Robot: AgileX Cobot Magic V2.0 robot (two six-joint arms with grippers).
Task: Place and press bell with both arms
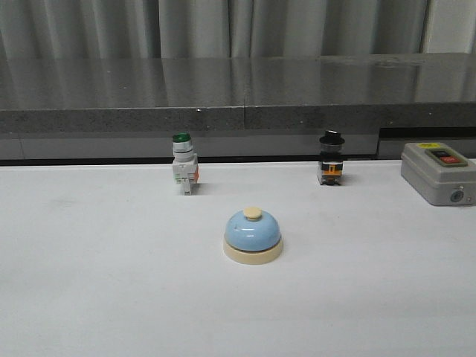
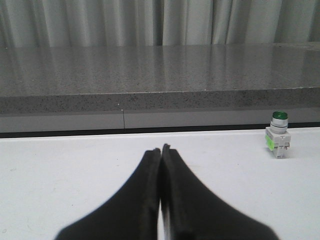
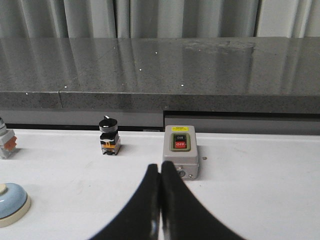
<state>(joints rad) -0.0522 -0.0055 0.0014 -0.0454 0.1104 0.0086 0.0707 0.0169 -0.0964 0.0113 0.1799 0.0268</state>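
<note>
The light-blue bell (image 1: 253, 234) with cream base and cream button stands upright on the white table (image 1: 89, 282) near the middle. It shows at the edge of the right wrist view (image 3: 11, 202). No arm or gripper shows in the front view. My left gripper (image 2: 161, 149) is shut and empty, well above bare table, the bell out of its view. My right gripper (image 3: 160, 166) is shut and empty, pointing toward the grey box, the bell off to its side.
A green-capped white push-button switch (image 1: 184, 163) stands behind the bell to the left, also in the left wrist view (image 2: 278, 135). A black-knobbed switch (image 1: 331, 158) stands back right. A grey box with red and black buttons (image 1: 439, 172) sits far right. A grey stone ledge (image 1: 238, 111) bounds the back.
</note>
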